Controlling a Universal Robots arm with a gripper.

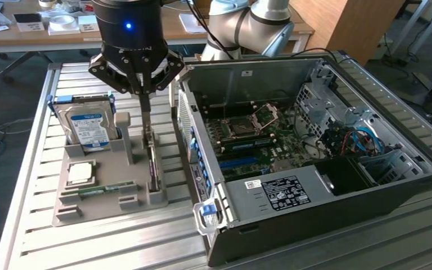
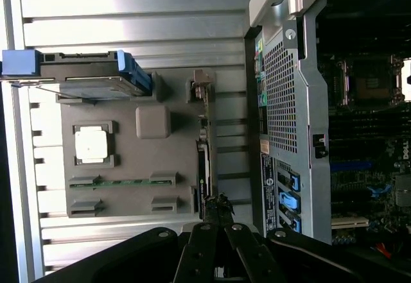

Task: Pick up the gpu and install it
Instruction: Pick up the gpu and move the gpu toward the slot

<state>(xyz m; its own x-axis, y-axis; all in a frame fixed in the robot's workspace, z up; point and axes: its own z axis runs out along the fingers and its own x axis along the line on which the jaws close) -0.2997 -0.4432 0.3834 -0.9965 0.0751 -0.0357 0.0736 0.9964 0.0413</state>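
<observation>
pick step: jaws clamped shut on gpu [image 1: 150, 160] top edge, card seated in holder [image 1: 102, 209] directly below, probably needs a straight pull up.

My claw [image 2: 216, 209] is black, and a blue light glows on the black wrist above it. The gpu [image 1: 152, 169] is a dark board with a pale silver bracket. The tray [image 1: 96, 211] is plain grey. The memory stick [image 1: 105, 190] is green, the chip [image 1: 79, 172] pale silver. The hard drive [image 1: 88, 128] is silver, with blue rails and a label in 2 colours, blue and white. The computer case [image 1: 314, 225] is black outside and grey inside; its board [image 1: 265, 140] is green with blue slots. The table [image 1: 88, 250] is silver, ribbed in long stripes.
</observation>
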